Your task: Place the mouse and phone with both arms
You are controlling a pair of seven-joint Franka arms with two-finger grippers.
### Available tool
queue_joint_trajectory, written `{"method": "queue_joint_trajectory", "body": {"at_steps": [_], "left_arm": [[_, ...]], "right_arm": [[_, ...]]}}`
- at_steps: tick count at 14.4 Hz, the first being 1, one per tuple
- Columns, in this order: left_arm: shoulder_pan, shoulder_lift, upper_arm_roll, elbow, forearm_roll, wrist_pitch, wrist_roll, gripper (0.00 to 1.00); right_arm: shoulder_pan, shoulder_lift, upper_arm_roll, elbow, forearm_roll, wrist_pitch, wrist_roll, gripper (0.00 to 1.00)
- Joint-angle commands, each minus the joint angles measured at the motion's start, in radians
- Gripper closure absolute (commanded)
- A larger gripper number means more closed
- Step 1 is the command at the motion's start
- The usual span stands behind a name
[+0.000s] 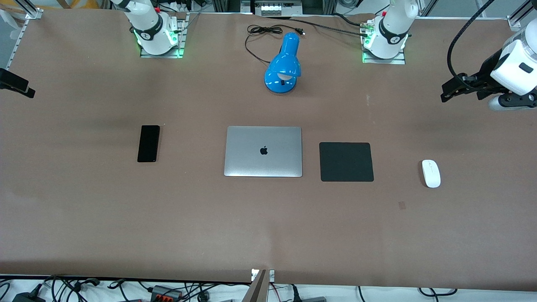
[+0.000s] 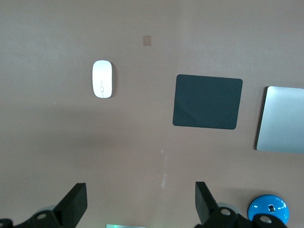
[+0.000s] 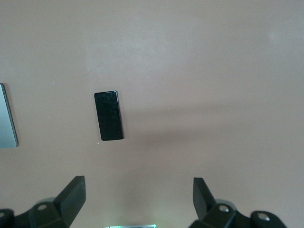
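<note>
The white mouse (image 1: pixel 431 173) lies on the brown table toward the left arm's end, beside the black mouse pad (image 1: pixel 346 162); it also shows in the left wrist view (image 2: pixel 102 79). The black phone (image 1: pixel 148 143) lies flat toward the right arm's end and shows in the right wrist view (image 3: pixel 108 115). My left gripper (image 1: pixel 445 91) (image 2: pixel 141 202) hangs open and empty, high over the table's left-arm end. My right gripper (image 1: pixel 25 89) (image 3: pixel 137 199) hangs open and empty over the table's right-arm end, mostly cut off by the front view's edge.
A closed silver laptop (image 1: pixel 263 151) lies mid-table between the phone and the mouse pad. A blue desk lamp (image 1: pixel 284 65) with its black cable (image 1: pixel 264 31) stands farther from the front camera, between the arm bases. A small brown patch (image 1: pixel 402 204) marks the table near the mouse.
</note>
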Motion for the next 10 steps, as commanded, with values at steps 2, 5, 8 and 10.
{"method": "queue_joint_trajectory", "body": {"at_steps": [2, 5, 8, 10], "left_arm": [[0.012, 0.019, -0.002, 0.035, -0.022, -0.021, 0.020, 0.00], [0.012, 0.019, 0.000, 0.037, -0.022, -0.021, 0.019, 0.00], [0.010, 0.019, 0.000, 0.037, -0.022, -0.021, 0.016, 0.00], [0.006, 0.019, 0.000, 0.038, -0.010, -0.019, 0.020, 0.00]], "right_arm": [[-0.001, 0.002, -0.010, 0.003, -0.003, -0.028, -0.008, 0.00], [0.003, 0.005, -0.007, 0.006, -0.006, -0.028, -0.005, 0.00], [0.004, 0.005, -0.007, 0.008, -0.006, -0.028, -0.003, 0.00], [0.006, 0.003, -0.006, 0.008, -0.006, -0.028, 0.003, 0.00]]}}
